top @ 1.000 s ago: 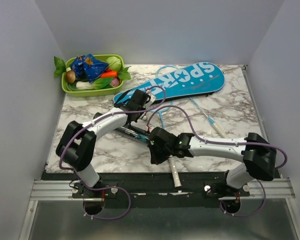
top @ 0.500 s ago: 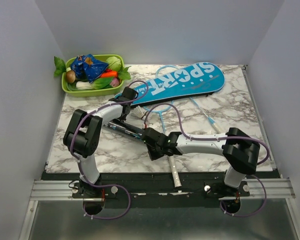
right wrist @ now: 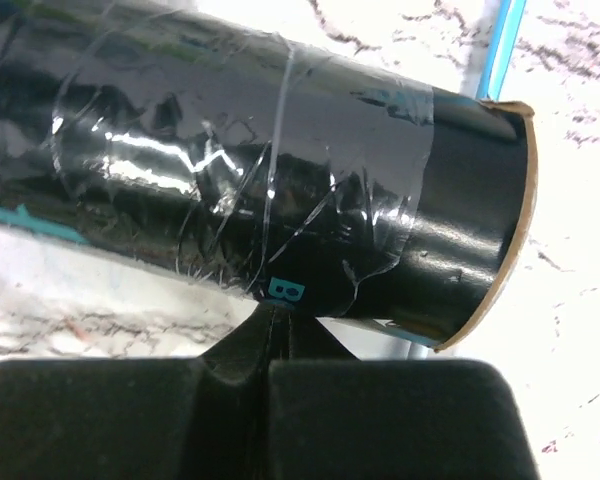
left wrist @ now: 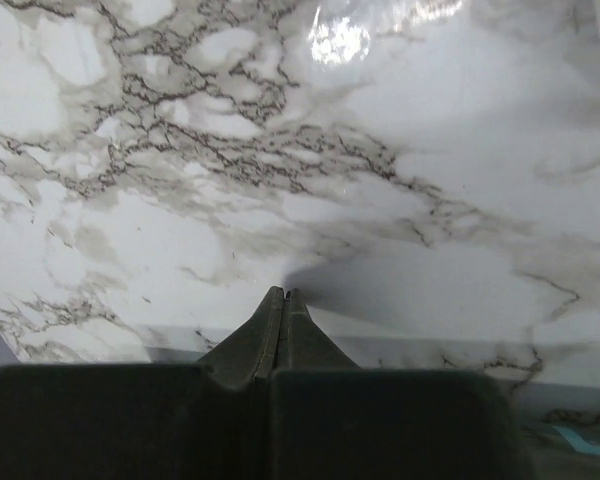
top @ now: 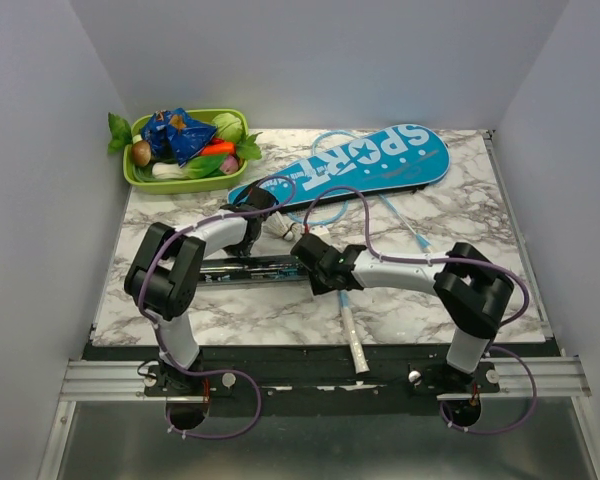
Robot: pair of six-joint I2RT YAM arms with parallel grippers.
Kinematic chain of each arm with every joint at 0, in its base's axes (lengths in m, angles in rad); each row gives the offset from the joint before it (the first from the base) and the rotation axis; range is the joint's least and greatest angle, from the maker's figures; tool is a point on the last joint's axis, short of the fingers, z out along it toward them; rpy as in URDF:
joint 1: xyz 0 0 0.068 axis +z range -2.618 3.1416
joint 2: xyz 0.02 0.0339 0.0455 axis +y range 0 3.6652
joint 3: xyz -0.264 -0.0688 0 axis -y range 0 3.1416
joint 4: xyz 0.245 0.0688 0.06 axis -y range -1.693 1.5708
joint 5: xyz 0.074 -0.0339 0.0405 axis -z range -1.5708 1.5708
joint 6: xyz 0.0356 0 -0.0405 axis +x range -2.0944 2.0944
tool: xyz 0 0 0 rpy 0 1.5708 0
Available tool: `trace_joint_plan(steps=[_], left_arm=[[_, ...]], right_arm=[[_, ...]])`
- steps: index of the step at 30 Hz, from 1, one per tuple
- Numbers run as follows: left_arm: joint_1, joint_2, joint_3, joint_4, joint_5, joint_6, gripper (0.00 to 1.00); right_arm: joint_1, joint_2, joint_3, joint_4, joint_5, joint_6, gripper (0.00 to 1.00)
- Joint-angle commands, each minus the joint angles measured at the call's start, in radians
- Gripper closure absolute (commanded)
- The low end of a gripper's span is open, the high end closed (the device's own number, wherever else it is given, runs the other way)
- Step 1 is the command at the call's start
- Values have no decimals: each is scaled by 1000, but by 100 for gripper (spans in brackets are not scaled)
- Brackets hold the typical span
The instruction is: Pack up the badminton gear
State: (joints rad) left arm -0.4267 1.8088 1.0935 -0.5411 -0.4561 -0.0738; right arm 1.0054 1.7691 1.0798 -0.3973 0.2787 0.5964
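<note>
Your left gripper (left wrist: 283, 297) was clenched on nothing above the bare marble table (left wrist: 180, 150). Your right gripper (right wrist: 278, 312) was pinched empty too, its tips right against the dark clear tube (right wrist: 230, 170), which lay flat mid-table.

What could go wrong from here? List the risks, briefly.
1. The right gripper is shut, its tips against the rounded side of the dark tube near the open end. The tube could roll away instead of being gripped.
2. One racket's white handle runs out from under the right arm and past the near edge of the marble top. A low sweep could knock it off.
</note>
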Motion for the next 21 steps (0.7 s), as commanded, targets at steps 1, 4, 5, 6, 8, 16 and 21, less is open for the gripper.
trace_joint_plan(steps=[1,4,5,6,8,16,21], left_arm=[[-26,-78,-41,-72,8,-41,100],[-43,-124,-70,-65,55,-44,100],[-46,-135,-75,-59,78,-43,100],[-47,-158,-75,-60,97,-44,100],[-53,-193,-78,-57,152,-46,100],[-58,-436,-139,-2,229,-9,74],[-60,-537,-188,92,378,66,41]], right_arm=[[-27,47,43,8,73,-55,99],[-42,69,66,17,67,-73,99],[-42,73,75,15,68,-78,99],[-44,73,86,15,66,-83,99],[-45,79,95,15,76,-96,99],[-47,18,98,-15,37,-130,77],[-47,-82,51,-80,-51,-141,31]])
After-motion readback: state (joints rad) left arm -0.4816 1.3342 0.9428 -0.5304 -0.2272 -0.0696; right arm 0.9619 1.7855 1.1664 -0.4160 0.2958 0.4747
